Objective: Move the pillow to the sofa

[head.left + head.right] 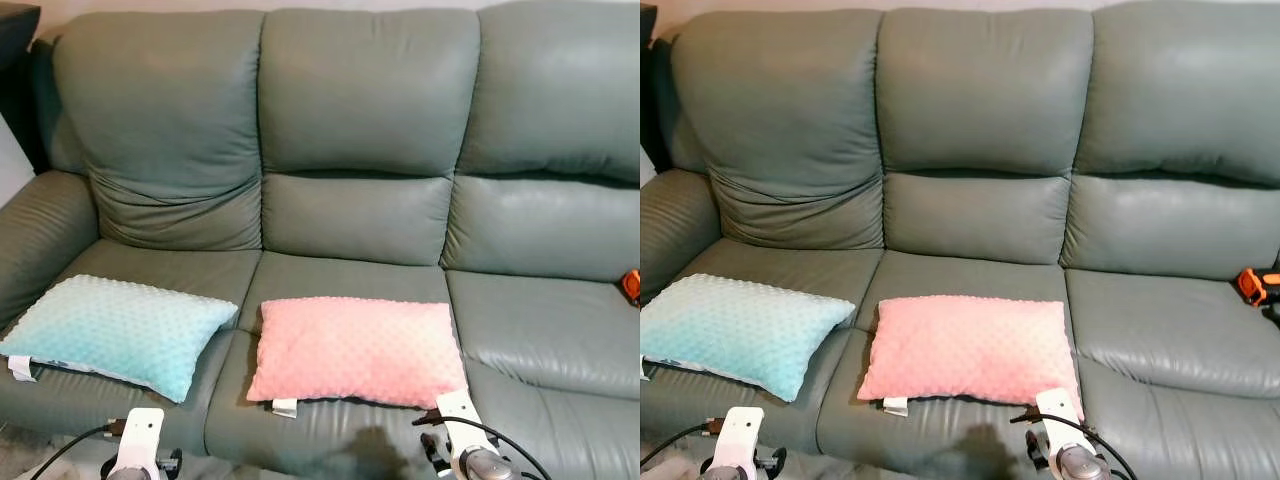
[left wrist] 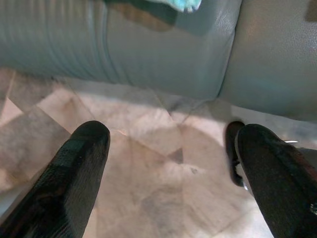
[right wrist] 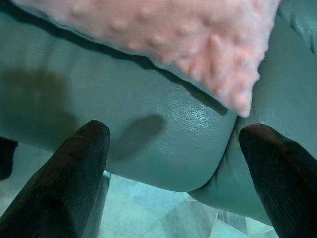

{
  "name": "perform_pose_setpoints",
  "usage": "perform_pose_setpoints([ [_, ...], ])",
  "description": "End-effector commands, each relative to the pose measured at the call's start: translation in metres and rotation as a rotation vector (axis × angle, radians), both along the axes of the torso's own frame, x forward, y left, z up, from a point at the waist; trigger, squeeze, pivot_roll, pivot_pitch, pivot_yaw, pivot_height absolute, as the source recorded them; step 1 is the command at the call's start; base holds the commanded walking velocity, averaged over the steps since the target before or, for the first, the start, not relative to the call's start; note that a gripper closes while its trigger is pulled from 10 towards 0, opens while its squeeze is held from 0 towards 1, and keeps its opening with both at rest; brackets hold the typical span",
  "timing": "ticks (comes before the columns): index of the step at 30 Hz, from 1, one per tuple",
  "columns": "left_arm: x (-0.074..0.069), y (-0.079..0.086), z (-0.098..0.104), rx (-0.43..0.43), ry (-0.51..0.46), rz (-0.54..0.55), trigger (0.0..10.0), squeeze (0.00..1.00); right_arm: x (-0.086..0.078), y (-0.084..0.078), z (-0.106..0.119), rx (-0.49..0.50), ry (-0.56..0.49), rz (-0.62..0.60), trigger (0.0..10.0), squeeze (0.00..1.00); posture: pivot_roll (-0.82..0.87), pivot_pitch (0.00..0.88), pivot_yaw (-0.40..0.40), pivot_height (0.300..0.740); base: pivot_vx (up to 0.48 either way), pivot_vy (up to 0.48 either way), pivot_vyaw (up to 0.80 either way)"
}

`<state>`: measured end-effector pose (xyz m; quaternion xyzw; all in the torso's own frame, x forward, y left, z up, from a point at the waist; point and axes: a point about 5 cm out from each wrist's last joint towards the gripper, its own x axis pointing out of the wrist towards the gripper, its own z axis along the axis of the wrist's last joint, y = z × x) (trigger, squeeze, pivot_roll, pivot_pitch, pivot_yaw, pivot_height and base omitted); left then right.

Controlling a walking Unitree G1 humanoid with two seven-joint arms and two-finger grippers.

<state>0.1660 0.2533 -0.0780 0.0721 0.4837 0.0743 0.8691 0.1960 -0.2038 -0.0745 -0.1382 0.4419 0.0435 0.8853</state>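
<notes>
- Hovering low before the sofa front: left gripper spread over floor, right gripper spread, empty, just below the seat edge.
- Pink pillow lies flat on the sofa's middle seat, its near corner just above the right gripper.
- Likely light, soft, dimpled; pinch a corner.
- Teal pillow on the sofa's left seat.

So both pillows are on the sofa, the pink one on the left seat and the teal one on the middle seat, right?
Not quite. Both pillows are on the sofa, but the seats are swapped: the left eye view shows the teal pillow on the left seat and the pink pillow on the middle seat.
</notes>
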Motion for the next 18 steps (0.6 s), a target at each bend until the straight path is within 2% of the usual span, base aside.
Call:
perform_pose_setpoints([
  [1, -0.001, 0.001, -0.001, 0.015, 0.029, 0.028, 10.0, 0.00, 0.004, -0.001, 0.002, 0.023, 0.004, -0.013, 10.0, 0.00, 0.04, 0.000, 0.008, 0.740, 0.000, 0.000, 0.00],
  [4, 0.001, -0.001, -0.001, 0.023, 0.043, 0.033, 10.0, 0.00, 0.014, -0.002, 0.008, 0.022, -0.017, -0.024, 10.0, 0.00, 0.03, 0.000, -0.003, 0.740, 0.000, 0.000, 0.00],
  [11, 0.007, -0.009, -0.001, 0.018, 0.041, 0.021, 10.0, 0.00, 0.019, 0.003, 0.009, 0.008, -0.001, 0.068, 10.0, 0.00, 0.03, 0.000, -0.032, 0.740, 0.000, 0.000, 0.00],
  [13, 0.009, -0.019, -0.003, 0.012, 0.045, -0.008, 10.0, 0.00, 0.021, 0.007, 0.010, 0.006, 0.002, 0.098, 10.0, 0.00, 0.03, 0.000, -0.035, 0.740, 0.000, 0.000, 0.00],
  [18, 0.006, -0.023, -0.005, -0.008, 0.050, 0.025, 10.0, 0.00, 0.021, 0.008, 0.010, 0.009, 0.002, 0.093, 10.0, 0.00, 0.03, 0.000, -0.030, 0.740, 0.000, 0.000, 0.00],
])
